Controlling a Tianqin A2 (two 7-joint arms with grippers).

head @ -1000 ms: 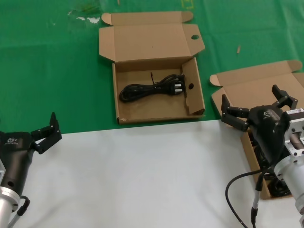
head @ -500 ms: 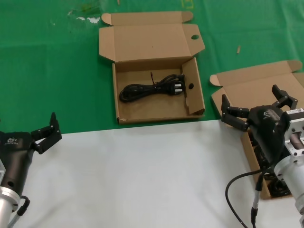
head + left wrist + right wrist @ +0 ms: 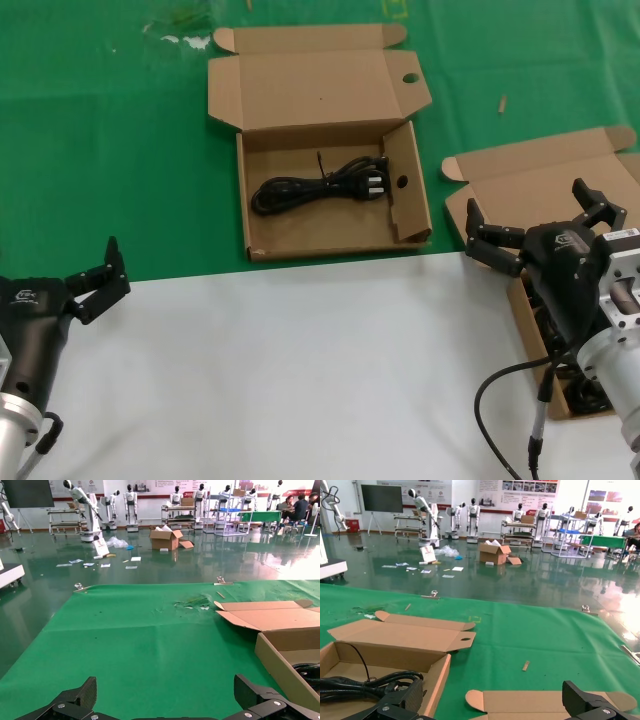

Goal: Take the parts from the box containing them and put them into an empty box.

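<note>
The wide shallow empty box (image 3: 300, 228) lies open on the green cloth, and one black cord bundle (image 3: 320, 185) rests inside it. The narrow box containing the parts (image 3: 550, 180) sits at the right, mostly hidden behind my right arm; dark cords (image 3: 590, 395) show in it near the arm. My right gripper (image 3: 527, 205) hovers open over that box with nothing held. My left gripper (image 3: 95, 280) waits open at the far left. In the right wrist view the gripper (image 3: 492, 695) is open above the narrow box's lid (image 3: 530, 700), with the cord (image 3: 365, 685) off to the side.
A white surface (image 3: 300, 370) covers the near half of the table and green cloth (image 3: 100, 150) the far half. In the left wrist view the open gripper (image 3: 164, 690) faces bare cloth, with the wide box's wall (image 3: 280, 662) off to one side.
</note>
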